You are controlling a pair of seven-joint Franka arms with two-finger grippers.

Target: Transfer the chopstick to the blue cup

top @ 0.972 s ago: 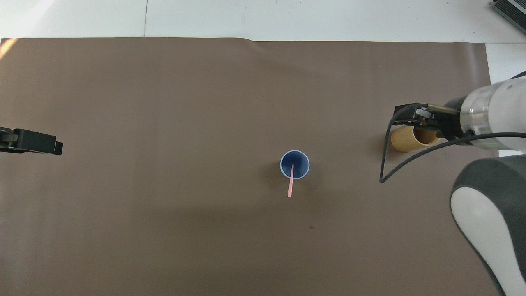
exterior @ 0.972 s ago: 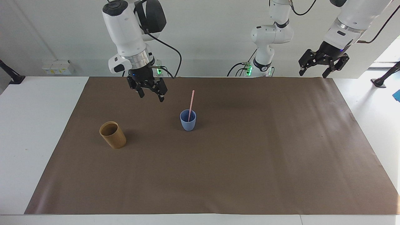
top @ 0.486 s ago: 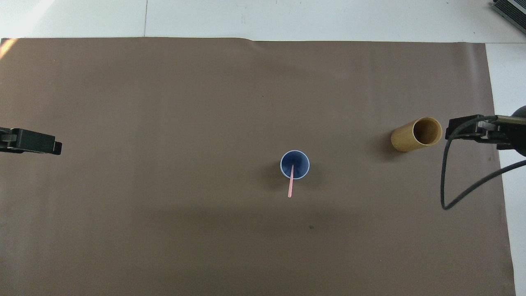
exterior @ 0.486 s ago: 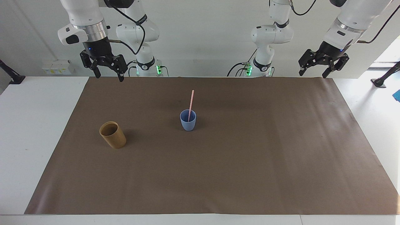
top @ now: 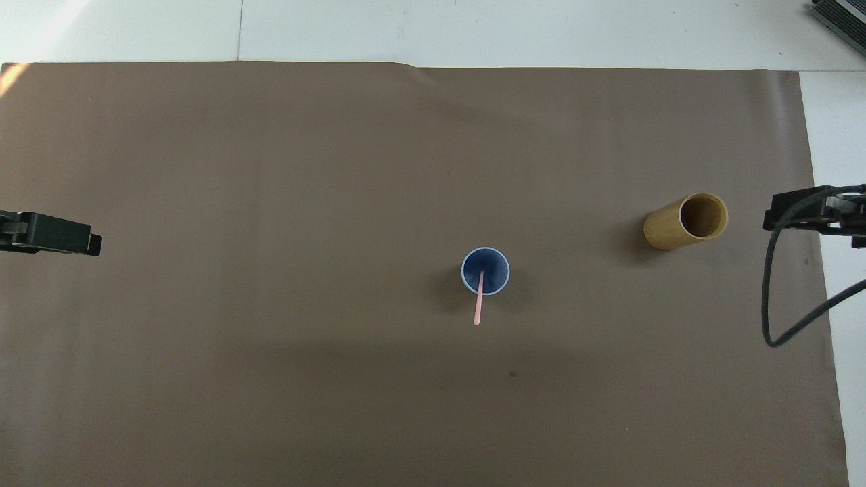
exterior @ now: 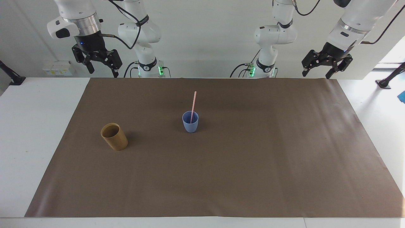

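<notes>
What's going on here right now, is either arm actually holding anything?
Neither arm holds anything. The pale pink chopstick stands in the blue cup mid-mat, leaning toward the robots. The tan cylindrical cup sits apart, toward the right arm's end of the table. The right gripper is raised with its fingers open at that end of the brown mat; the left gripper waits, open, up at the left arm's end.

A white tabletop [exterior: 28, 133] carries a large brown paper sheet [exterior: 240, 164]. On the sheet stand a small light-blue handleless cup [exterior: 190, 123] and, toward the right arm's end, a taller tan-brown cylindrical cup [exterior: 114, 137].
</notes>
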